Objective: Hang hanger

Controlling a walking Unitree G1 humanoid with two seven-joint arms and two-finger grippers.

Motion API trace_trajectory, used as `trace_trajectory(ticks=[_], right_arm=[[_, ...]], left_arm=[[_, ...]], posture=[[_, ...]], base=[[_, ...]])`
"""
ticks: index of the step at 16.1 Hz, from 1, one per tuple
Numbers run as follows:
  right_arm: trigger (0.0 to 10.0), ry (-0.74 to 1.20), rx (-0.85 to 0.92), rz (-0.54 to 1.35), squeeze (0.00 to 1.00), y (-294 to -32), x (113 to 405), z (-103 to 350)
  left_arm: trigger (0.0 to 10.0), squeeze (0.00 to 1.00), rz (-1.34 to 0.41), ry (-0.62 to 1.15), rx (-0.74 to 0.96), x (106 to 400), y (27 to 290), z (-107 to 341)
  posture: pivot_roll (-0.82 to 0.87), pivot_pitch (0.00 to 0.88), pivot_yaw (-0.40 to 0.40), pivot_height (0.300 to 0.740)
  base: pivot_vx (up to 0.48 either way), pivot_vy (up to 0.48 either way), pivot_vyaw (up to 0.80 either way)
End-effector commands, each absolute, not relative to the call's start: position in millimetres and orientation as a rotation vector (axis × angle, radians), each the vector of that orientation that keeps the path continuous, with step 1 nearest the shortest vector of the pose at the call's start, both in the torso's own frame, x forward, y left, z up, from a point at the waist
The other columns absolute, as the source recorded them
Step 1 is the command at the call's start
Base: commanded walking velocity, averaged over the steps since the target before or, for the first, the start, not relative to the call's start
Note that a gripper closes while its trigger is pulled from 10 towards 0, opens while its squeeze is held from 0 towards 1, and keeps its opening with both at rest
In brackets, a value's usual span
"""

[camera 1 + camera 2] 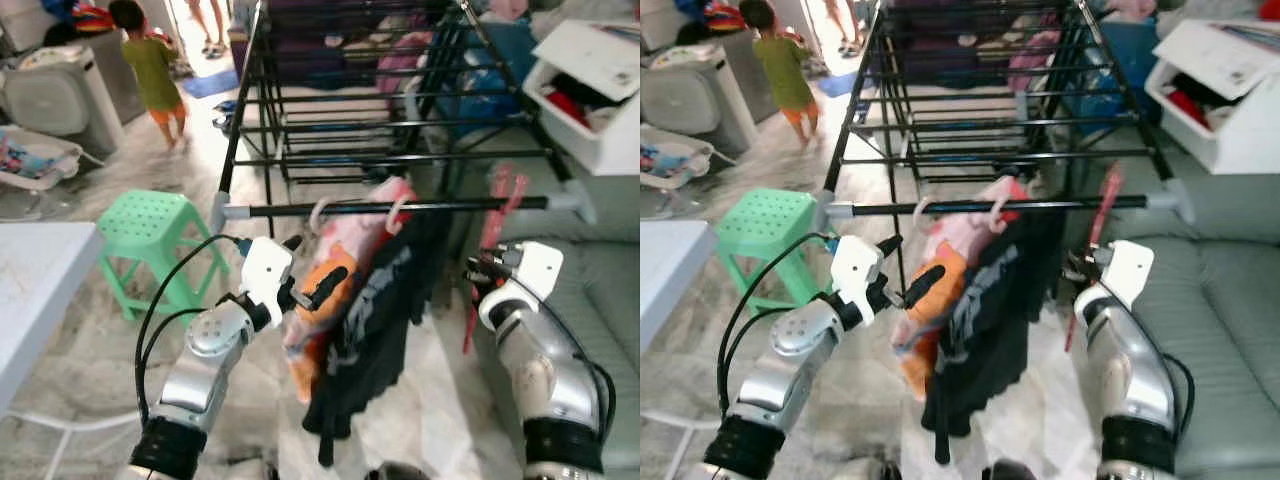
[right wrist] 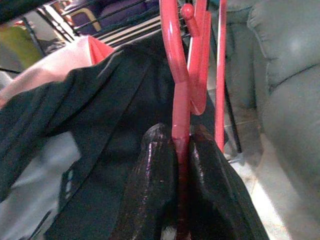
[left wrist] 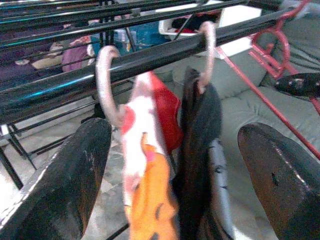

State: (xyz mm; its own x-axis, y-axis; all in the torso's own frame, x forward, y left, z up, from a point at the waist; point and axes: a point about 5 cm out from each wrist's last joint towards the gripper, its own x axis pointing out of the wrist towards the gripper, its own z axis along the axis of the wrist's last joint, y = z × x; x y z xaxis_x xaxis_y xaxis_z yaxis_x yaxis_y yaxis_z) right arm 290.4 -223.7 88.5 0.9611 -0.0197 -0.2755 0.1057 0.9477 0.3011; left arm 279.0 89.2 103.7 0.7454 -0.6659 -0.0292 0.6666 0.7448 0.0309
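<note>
Hanger: red hanger (image 1: 497,225) hangs upright, long axis vertical, hook towards rail (image 1: 400,208).
Right gripper (image 2: 182,165): raised, clenched on hanger.
Left gripper (image 1: 310,285): raised, fingers spread.

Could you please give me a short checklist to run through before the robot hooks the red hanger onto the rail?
1. Right pincer shut on red hanger: ok.
2. Hanger hook over black rail: not ok, still beside it.
3. Free rail space right of the black garment: ok.
4. Left pincer open and holding nothing: ok.
5. Two pink hooks seated on the rail: ok.
6. Person away from the rack: ok.
</note>
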Motion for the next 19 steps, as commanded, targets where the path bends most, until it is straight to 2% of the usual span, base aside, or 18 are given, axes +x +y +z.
trace_trajectory(ticks=[1, 3, 6, 7, 8, 10, 13, 19], right_arm=[[10.0, 0.234, 0.356, 0.0, 0.0, -221, 299, 102], [10.0, 0.269, 0.441, 0.06, 0.0, -228, 307, 107], [10.0, 0.3, 0.421, 0.086, 0.0, -238, 313, 110], [10.0, 0.309, 0.465, 0.082, 0.0, -244, 317, 112], [10.0, 0.327, 0.508, 0.097, 0.0, -245, 319, 112], [10.0, 0.375, 0.451, 0.14, 0.0, -244, 322, 110], [10.0, 0.399, 0.522, 0.172, 0.0, -248, 335, 118], [10.0, 0.428, 0.525, 0.102, 0.0, -275, 345, 116]], left_arm=[[10.0, 0.0, -0.73, 0.012, 0.05, 280, 91, 107], [10.0, 0.0, -0.735, 0.018, 0.056, 278, 91, 107], [10.0, 0.0, -0.734, 0.021, 0.065, 278, 93, 108], [10.0, 0.0, -0.73, 0.022, 0.072, 277, 95, 108], [10.0, 0.0, -0.728, 0.022, 0.074, 277, 95, 109], [10.0, 0.0, -0.73, 0.024, 0.079, 276, 97, 109], [10.0, 0.0, -0.73, 0.03, 0.092, 272, 103, 111], [10.0, 0.0, -0.734, 0.09, 0.126, 256, 116, 109]], posture=[[-0.03, 0.0, 0.033, 0.74], [-0.02, 0.0, 0.038, 0.74], [-0.02, 0.0, 0.041, 0.74], [-0.01, 0.0, 0.042, 0.74], [-0.01, 0.0, 0.044, 0.74], [0.0, 0.0, 0.045, 0.74], [0.03, 0.014, 0.048, 0.74], [0.1, 0.04, 0.077, 0.74]], base=[[0.0, 0.0, 0.0], [0.0, 0.0, 0.0], [0.0, 0.0, 0.0], [0.0, 0.0, 0.0], [0.0, 0.0, 0.0], [0.0, 0.0, 0.0], [0.0, 0.0, 0.0], [0.0, 0.0, 0.0]])
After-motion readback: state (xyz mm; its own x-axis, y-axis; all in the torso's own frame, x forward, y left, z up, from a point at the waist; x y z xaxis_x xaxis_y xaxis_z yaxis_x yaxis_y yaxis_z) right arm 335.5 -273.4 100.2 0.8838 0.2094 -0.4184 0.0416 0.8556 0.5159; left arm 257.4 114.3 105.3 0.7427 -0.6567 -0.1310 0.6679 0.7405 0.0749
